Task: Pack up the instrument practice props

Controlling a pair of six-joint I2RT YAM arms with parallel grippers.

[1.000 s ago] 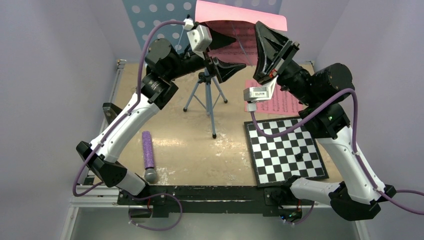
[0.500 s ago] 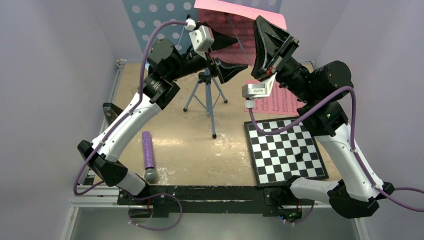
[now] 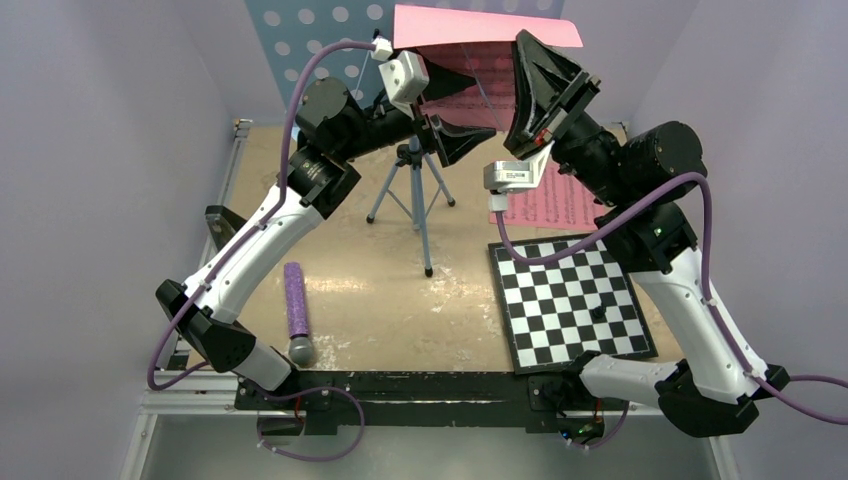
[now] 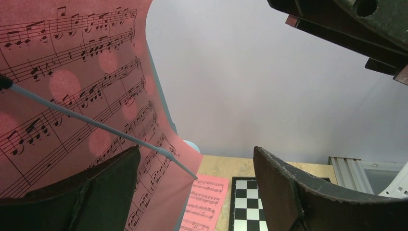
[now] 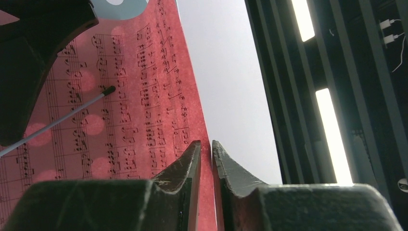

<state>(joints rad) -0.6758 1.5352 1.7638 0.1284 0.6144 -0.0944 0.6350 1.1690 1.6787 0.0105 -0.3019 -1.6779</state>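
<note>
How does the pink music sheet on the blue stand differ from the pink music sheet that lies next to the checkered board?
The sheet on the stand stands upright against the perforated blue panel; the sheet on the table lies flat. A thin wire arm crosses the stand sheet, none the table sheet. The stand sheet's edge sits between the right gripper's fingers; no gripper is at the table sheet. Both are pink with printed notes.

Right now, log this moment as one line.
left pincer: open, empty, near pink sheet | right pincer: jaws narrow around pink sheet edge, grip unclear | pink sheet: up against music stand
</note>
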